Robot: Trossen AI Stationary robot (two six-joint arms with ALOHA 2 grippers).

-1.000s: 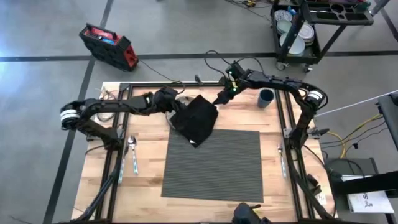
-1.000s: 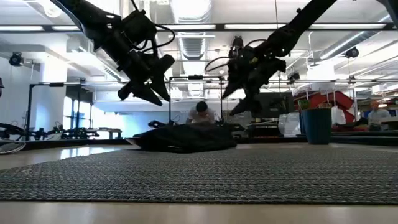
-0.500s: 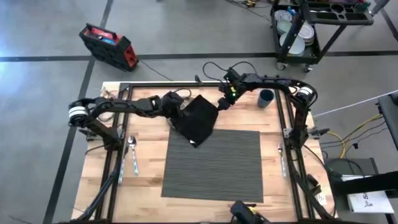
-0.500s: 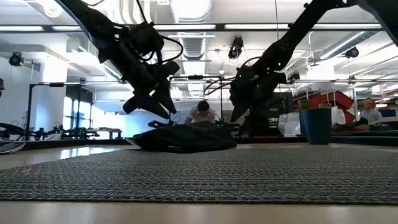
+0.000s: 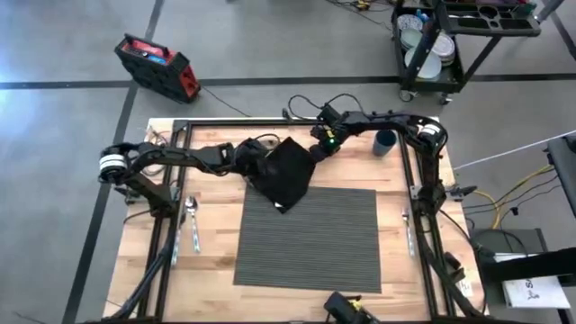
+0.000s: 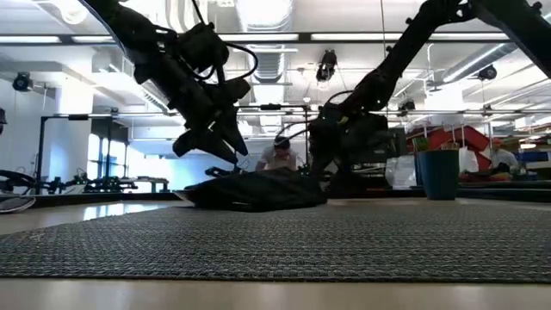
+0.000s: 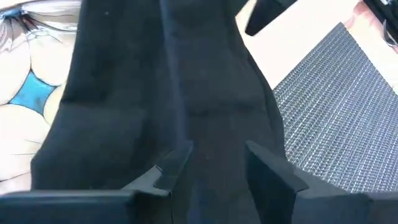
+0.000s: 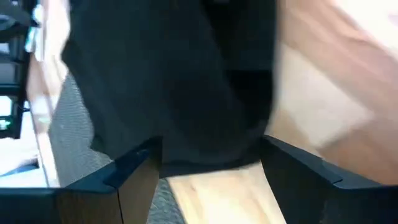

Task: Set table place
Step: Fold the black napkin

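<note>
Two grippers: my left gripper [image 5: 256, 164] and right gripper [image 5: 315, 151] flank the crumpled black cloth napkin [image 5: 286, 173], fingers spread, gripping nothing.
Pose: both arms reach in low over the napkin's far side.
Change: right gripper has dropped and slid closer to the napkin; left edged nearer.
Place: large ribbed dark grey placemat [image 5: 310, 238], partly under the napkin, on the light wooden table [image 5: 216, 270].
Around: silver spoon [image 5: 192, 220] left of the napkin, dark blue cup [image 5: 385, 141] right.
</note>
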